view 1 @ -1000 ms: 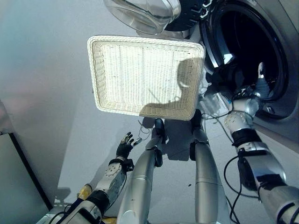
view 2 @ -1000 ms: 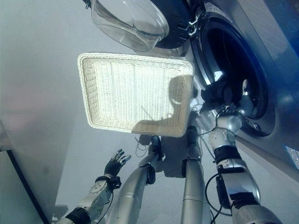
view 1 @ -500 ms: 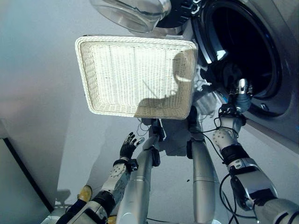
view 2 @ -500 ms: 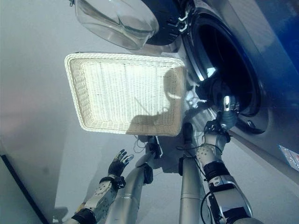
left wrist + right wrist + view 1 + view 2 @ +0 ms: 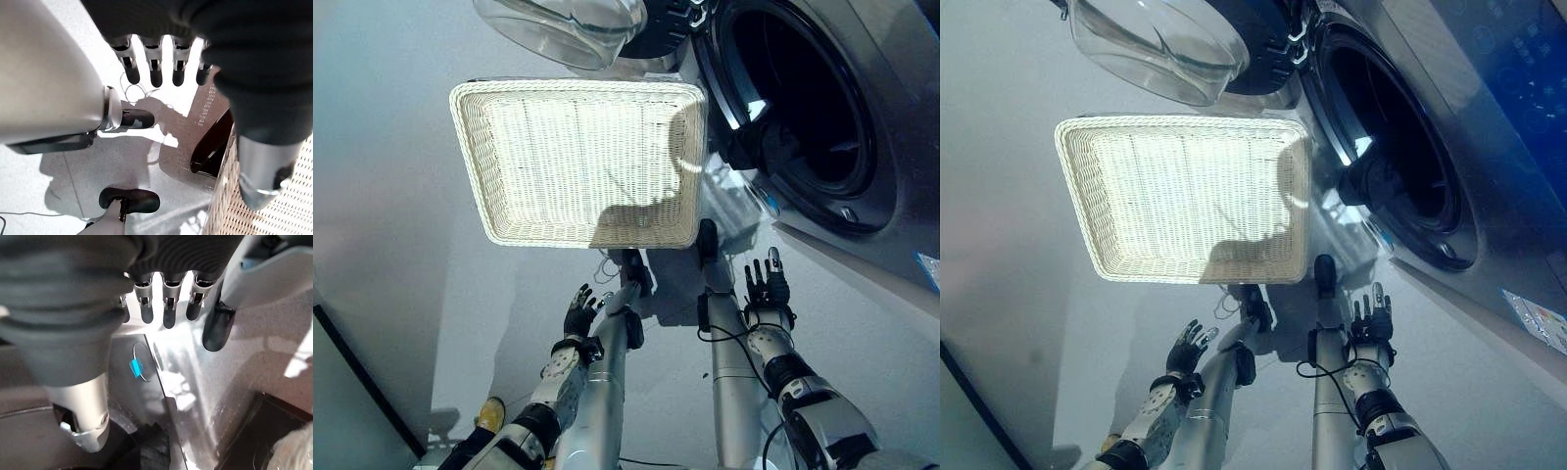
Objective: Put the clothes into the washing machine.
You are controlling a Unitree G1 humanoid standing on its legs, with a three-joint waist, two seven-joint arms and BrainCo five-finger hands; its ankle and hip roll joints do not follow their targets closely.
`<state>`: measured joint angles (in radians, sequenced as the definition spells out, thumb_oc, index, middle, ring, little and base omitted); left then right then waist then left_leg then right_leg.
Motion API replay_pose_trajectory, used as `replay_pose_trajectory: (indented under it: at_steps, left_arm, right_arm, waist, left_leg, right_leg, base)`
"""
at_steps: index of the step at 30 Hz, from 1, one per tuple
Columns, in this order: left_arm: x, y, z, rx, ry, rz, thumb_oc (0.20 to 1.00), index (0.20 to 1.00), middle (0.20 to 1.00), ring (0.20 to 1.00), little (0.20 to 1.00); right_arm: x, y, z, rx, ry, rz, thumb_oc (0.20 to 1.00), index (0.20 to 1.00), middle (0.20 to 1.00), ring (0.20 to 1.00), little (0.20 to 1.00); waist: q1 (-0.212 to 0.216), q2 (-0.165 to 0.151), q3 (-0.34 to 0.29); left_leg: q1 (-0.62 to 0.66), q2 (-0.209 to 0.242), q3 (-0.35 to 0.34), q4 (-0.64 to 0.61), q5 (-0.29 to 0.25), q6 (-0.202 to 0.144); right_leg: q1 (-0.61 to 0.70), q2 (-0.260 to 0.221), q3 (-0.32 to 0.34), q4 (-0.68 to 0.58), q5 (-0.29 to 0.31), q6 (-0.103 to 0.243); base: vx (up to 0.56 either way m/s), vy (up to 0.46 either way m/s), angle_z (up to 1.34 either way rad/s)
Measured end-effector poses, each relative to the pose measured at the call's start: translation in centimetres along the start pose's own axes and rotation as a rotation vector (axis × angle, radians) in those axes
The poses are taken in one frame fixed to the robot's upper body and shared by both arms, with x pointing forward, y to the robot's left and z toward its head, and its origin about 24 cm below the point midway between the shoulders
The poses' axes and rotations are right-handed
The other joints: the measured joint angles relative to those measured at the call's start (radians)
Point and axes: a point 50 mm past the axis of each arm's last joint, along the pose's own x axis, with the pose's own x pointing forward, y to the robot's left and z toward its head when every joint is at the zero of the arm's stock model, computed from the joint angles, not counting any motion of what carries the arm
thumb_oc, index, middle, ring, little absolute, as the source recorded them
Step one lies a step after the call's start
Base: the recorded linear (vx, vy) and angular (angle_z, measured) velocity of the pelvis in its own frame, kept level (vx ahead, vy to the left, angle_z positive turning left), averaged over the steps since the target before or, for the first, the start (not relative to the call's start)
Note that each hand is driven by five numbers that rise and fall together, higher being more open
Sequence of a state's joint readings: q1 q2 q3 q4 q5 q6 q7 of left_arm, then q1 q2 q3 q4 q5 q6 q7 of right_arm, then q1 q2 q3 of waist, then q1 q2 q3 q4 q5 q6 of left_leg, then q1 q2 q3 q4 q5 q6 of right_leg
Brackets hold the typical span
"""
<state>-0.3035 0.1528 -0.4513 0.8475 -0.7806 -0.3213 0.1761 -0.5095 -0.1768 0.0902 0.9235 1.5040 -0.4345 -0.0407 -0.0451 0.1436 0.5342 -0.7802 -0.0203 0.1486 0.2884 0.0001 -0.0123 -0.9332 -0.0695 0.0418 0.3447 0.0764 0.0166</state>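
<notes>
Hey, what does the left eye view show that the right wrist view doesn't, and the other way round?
Left eye view: the whole white basket, empty, the glass door standing open, the dark drum, and the left hand, open. Right wrist view: a close look at a small blue tab on the washer's front. Both: the right hand, fingers straight, holding nothing, in front of the washer.

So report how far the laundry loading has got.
Done: the white woven wicker basket lies empty, and dark clothing sits inside the grey washing machine's drum. In hand: nothing; left hand and right hand are open. Left: the glass door stands open.
</notes>
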Motion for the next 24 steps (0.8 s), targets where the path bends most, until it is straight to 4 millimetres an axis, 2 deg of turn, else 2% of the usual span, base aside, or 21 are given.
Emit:
replay_pose_trajectory:
  at_steps: [6,11,14,18,19,24]
  left_arm:
    - [0.0,0.0,0.0,-0.002,0.000,0.000,1.000,1.000,1.000,1.000,1.000]
    - [0.1,-0.1,0.1,0.000,-0.002,-0.003,1.000,1.000,1.000,1.000,1.000]
    - [0.1,0.1,0.0,0.006,0.003,-0.004,1.000,1.000,1.000,1.000,1.000]
    - [0.3,0.3,0.4,0.018,-0.004,-0.015,1.000,1.000,1.000,1.000,1.000]
    - [0.4,0.2,0.6,0.019,-0.009,-0.019,1.000,1.000,1.000,1.000,1.000]
    - [0.8,0.4,1.7,0.013,-0.036,-0.020,1.000,1.000,1.000,1.000,1.000]
  right_arm:
    - [0.1,0.1,-0.1,-0.016,0.015,0.004,1.000,1.000,1.000,1.000,1.000]
    - [0.6,-0.2,-0.5,-0.147,0.102,-0.045,1.000,1.000,1.000,1.000,1.000]
    - [1.3,-0.3,0.1,-0.221,0.134,-0.084,1.000,1.000,1.000,1.000,1.000]
    - [2.8,2.1,2.4,-0.288,0.082,-0.039,1.000,1.000,1.000,1.000,1.000]
    - [3.2,3.1,3.2,-0.305,0.056,-0.027,1.000,1.000,1.000,1.000,1.000]
    - [4.4,6.6,6.5,-0.264,-0.026,0.007,1.000,1.000,1.000,1.000,1.000]
  waist:
    - [0.007,0.000,0.000]
    - [0.011,0.000,0.000]
    - [0.035,0.003,-0.002]
    - [0.047,0.003,-0.002]
    - [0.061,0.005,-0.003]
    - [0.093,0.005,-0.003]
  left_leg:
    - [-0.006,0.000,-0.013,0.003,0.001,-0.003]
    - [-0.019,0.002,-0.025,0.016,0.001,-0.003]
    - [-0.028,0.003,-0.029,0.025,0.000,-0.005]
    - [-0.087,0.004,-0.046,0.058,0.000,-0.010]
    - [-0.105,0.005,-0.051,0.071,0.000,-0.012]
    - [-0.166,0.011,-0.073,0.104,0.001,-0.025]
  right_leg:
    - [0.000,-0.001,-0.011,0.001,0.000,-0.001]
    - [-0.001,-0.002,-0.025,0.001,0.001,-0.004]
    - [-0.006,-0.002,-0.028,0.006,0.001,-0.005]
    - [-0.059,-0.006,-0.043,0.041,-0.006,-0.015]
    - [-0.076,-0.007,-0.047,0.054,-0.009,-0.018]
    - [-0.132,-0.006,-0.060,0.100,-0.021,-0.035]
  base:
    - [0.00,-0.008,0.04]
    - [0.01,-0.033,0.05]
    - [0.02,-0.055,0.02]
    - [0.02,-0.072,0.11]
    - [0.02,-0.061,0.06]
    - [0.02,-0.105,0.10]
